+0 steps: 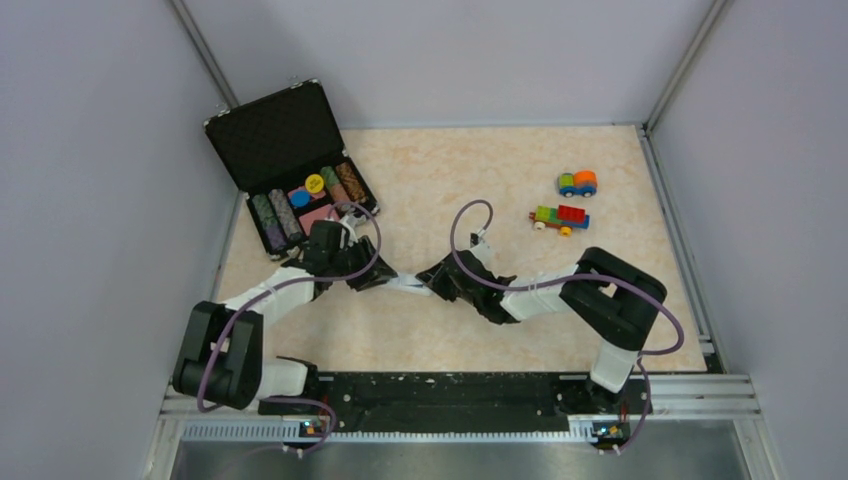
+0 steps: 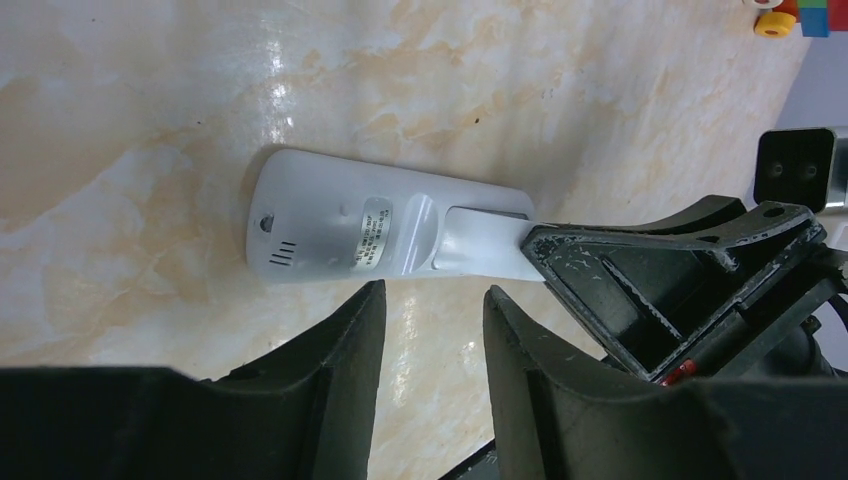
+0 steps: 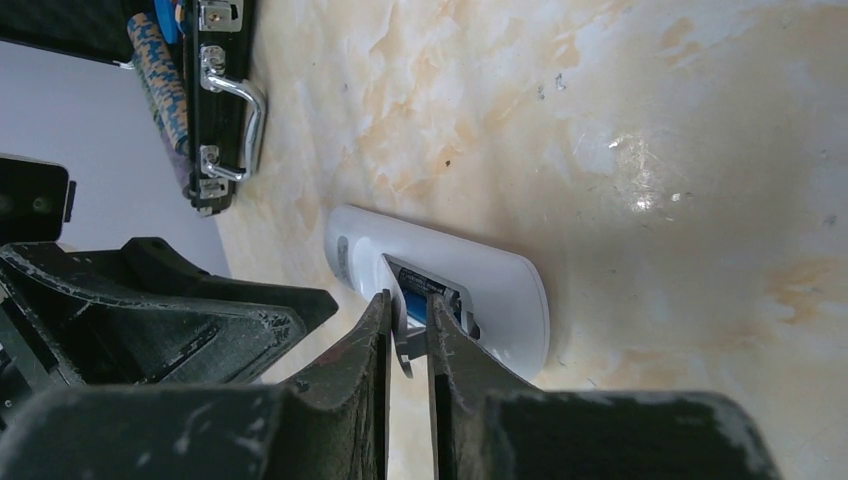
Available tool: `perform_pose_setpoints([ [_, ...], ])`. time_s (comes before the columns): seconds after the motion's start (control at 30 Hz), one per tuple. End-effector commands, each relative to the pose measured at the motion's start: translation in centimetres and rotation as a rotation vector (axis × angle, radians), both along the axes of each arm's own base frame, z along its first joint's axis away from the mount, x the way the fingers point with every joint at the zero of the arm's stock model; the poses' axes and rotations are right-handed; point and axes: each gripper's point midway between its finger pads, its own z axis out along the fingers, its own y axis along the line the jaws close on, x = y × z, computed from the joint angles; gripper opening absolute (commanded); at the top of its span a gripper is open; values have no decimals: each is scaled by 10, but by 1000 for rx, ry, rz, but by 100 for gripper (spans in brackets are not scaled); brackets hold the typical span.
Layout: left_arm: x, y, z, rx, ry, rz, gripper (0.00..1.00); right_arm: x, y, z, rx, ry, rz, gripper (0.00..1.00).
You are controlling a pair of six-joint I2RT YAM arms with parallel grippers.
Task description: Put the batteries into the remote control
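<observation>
The white remote control lies face down on the table between both grippers; it also shows in the top view. Its battery bay is open in the right wrist view, with a black battery and a blue battery inside. My right gripper is shut on a thin grey-white battery cover at the remote's near end. My left gripper is open and empty, just beside the remote's long edge, not touching it.
An open black chip case stands at the back left, and its handle shows in the right wrist view. Two colourful toy block cars sit at the back right. Grey walls enclose the table.
</observation>
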Motion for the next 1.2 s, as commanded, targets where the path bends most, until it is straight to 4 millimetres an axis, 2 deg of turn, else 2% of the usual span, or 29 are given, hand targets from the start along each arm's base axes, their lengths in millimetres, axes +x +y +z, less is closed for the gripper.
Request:
perform_pose_setpoints([
  [0.0,10,-6,8,-44,-50,-8,45,-30,-4,-34,-128,108,67,14],
  [0.2,13,-6,8,-40,-49,-7,45,-31,-9,-33,-156,122,60,17],
  [0.47,15,-6,7,-34,-47,-4,44,-35,-14,-32,-189,150,55,28],
  [0.93,23,-5,11,-22,-54,10,44,-31,-18,1,-211,118,59,36],
  [1.17,26,-5,13,-18,-61,12,44,-35,-16,6,-190,129,72,37],
])
